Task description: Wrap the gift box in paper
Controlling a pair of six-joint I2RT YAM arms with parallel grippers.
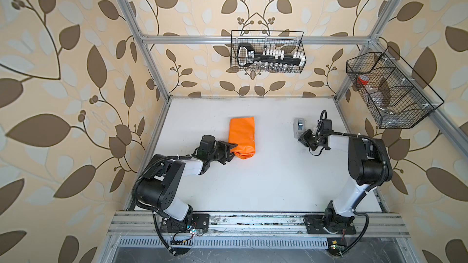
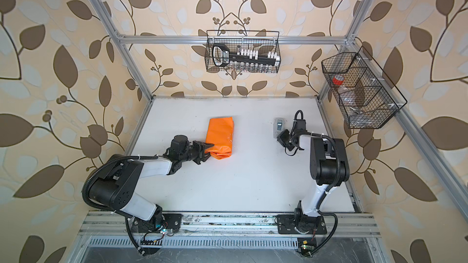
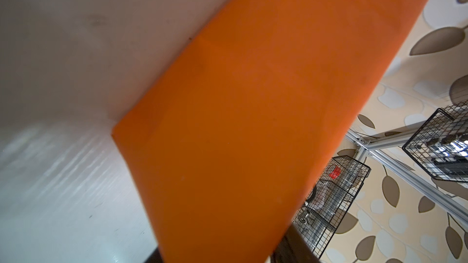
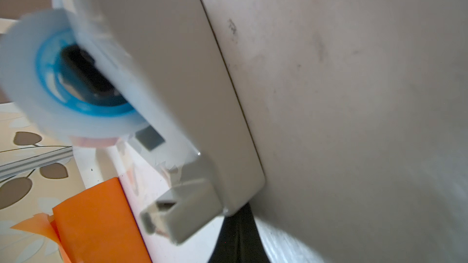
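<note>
top views both show the left gripper [image 1: 231,151] clamped on the near left corner of the paper [image 1: 241,134], its fingers [image 1: 234,145] set partly apart with orange between them. in the left wrist view the orange sheet fills the gap between the two dark fingers. the paper lies as a long folded bundle on the white table [image 1: 266,180], left of the middle, running from near to far, its near end tucked in creases. the gift box is hidden from every view. the right gripper [image 1: 303,139] is clenched, its tip just at the near end of the tape dispenser [image 1: 298,125], well apart from the paper. in the right wrist view the tape roll [image 4: 38,77] sits blurred in the dispenser, and a loose flap [image 4: 30,223] sticks out at one end of the paper. a wire basket [image 1: 267,51] hangs on the back rail.
</note>
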